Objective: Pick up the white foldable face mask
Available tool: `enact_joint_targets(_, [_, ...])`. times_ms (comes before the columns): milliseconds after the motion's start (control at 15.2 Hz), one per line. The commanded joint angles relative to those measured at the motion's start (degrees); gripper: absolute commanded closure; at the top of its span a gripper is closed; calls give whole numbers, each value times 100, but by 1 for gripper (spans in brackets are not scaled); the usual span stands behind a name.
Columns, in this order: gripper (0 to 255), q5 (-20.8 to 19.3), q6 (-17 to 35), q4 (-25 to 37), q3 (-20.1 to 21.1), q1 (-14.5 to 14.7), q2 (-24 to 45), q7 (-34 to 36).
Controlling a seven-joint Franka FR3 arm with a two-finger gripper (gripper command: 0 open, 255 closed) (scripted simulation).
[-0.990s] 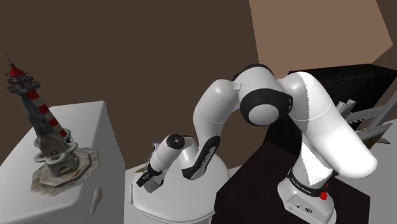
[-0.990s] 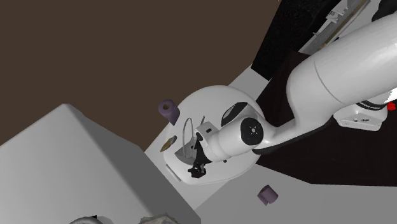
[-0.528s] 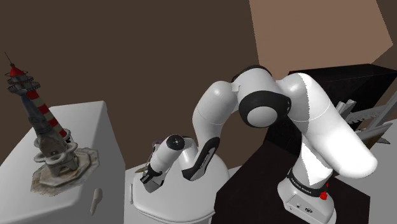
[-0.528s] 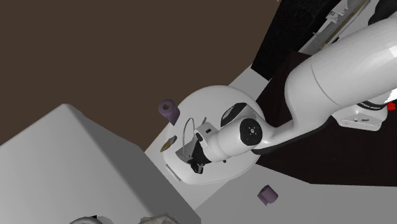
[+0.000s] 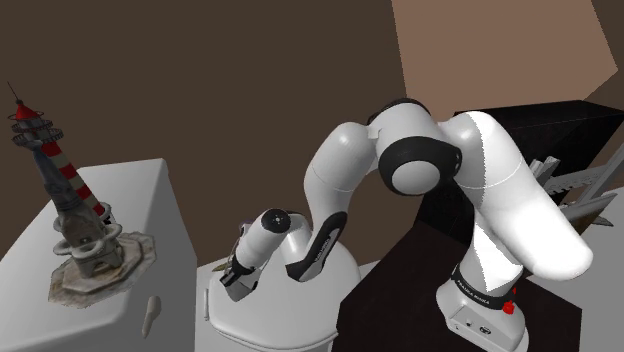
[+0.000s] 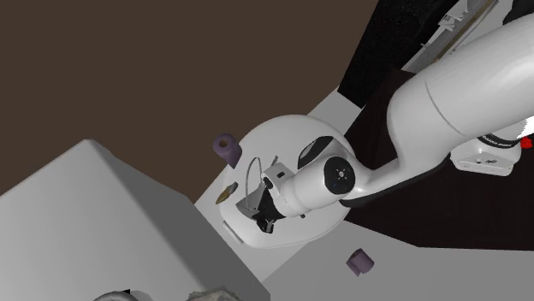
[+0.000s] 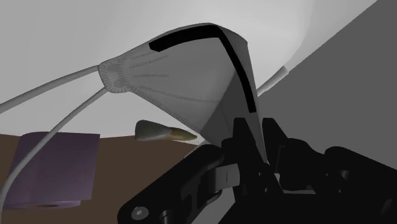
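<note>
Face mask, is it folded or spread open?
Folded: in the wrist view the face mask shows one side panel ending at a sharp creased edge.

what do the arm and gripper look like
The arm is glossy white with rounded tubular links and dark joints. A black band with white lettering rings its lowest link, beside a small red part. The gripper is white with black fingers.

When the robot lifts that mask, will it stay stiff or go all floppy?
Probably a bit of both: the mask stands folded like a tent, so it may keep some shape. Its thin straps curve loosely and will likely dangle. It looks light, so a nudge might slide it across the smooth table.
</note>
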Motion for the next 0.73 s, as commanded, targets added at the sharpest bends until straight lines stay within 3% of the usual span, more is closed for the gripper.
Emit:
enact_joint_targets(0, [255,-27,-89,-69,73,-63,-152,-27])
enact_joint_targets(660, [255,-81,-612,-392,581,-506,-937,-252])
